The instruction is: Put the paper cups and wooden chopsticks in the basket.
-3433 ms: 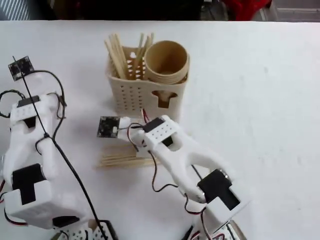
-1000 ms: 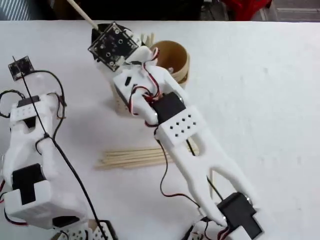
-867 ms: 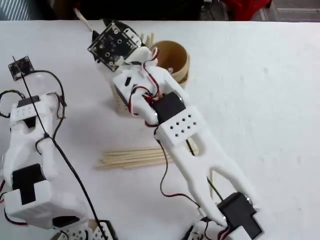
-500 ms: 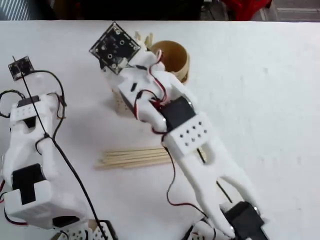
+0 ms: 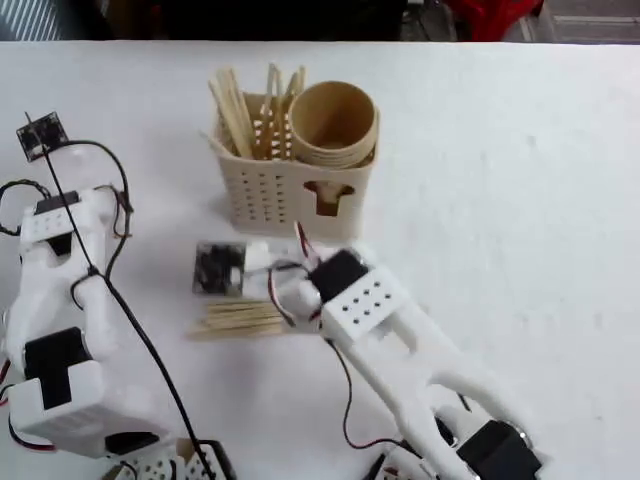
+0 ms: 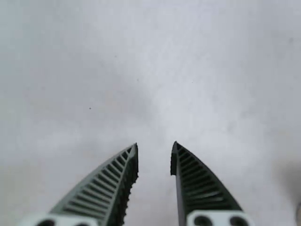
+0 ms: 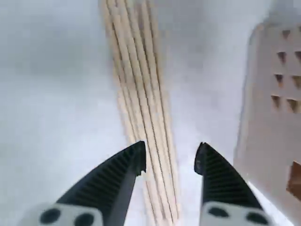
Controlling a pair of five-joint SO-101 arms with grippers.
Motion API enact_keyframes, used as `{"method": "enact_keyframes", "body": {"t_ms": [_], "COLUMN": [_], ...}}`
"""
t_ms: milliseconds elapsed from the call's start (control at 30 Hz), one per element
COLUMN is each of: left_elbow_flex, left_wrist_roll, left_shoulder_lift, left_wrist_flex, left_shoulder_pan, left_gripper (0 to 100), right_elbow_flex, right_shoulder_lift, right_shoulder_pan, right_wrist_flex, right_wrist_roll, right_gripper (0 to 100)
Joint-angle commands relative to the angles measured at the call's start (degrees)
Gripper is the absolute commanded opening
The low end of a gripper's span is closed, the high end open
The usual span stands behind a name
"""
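Wooden chopsticks (image 5: 245,318), a loose bundle of pale sticks we cannot count exactly, lie on the white table (image 5: 500,200) just in front of the cream perforated basket (image 5: 270,195). In the basket we see upright chopsticks (image 5: 240,105) beside nested brown paper cups (image 5: 332,125). The right gripper (image 7: 169,157) hangs over the loose bundle, moderately parted; the left gripper (image 6: 154,157), narrowly parted, holds nothing.

Left arm (image 5: 60,300) at 8 o'clock, right arm (image 5: 400,350) at 5: white shells, black servos, red, white and black wires. Black camera boards (image 5: 218,268). Fingers (image 6: 113,188) dark grey-green, ribbed, pointed, on white mounts with holes.
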Motion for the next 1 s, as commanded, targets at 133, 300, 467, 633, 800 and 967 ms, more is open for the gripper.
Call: {"method": "enact_keyframes", "body": {"t_ms": [133, 300, 467, 633, 800, 967], "left_elbow_flex": [-0.7, -0.62, -0.79, -0.88, -0.88, -0.79], "left_wrist_roll": [0.53, 0.53, 0.53, 0.53, 0.53, 0.53], "left_shoulder_lift": [-0.31, -0.31, -0.31, -0.31, -0.31, -0.31], "left_wrist_flex": [-1.05, -1.05, -1.05, -1.05, -1.05, -1.05], "left_shoulder_pan": [0.48, 0.48, 0.48, 0.57, 0.57, 0.57], "left_gripper": [13, 13, 13, 13, 13, 13], "right_elbow_flex": [5.01, -2.73, -6.77, -6.95, -8.7, -12.57], "right_shoulder_lift": [4.35, 16.48, 22.55, 22.64, 20.53, 15.78], "right_shoulder_pan": [1.1, 3.47, 4.79, 4.44, 4.88, 5.32], "right_wrist_flex": [-10.77, -11.56, -11.56, -11.12, -9.63, -1.98], "right_wrist_roll": [1.67, 1.58, 1.58, 1.41, -3.87, -5.71], "right_gripper": [18.3, 18.0, 18.0, 4.3, 2.2, 2.9]}}
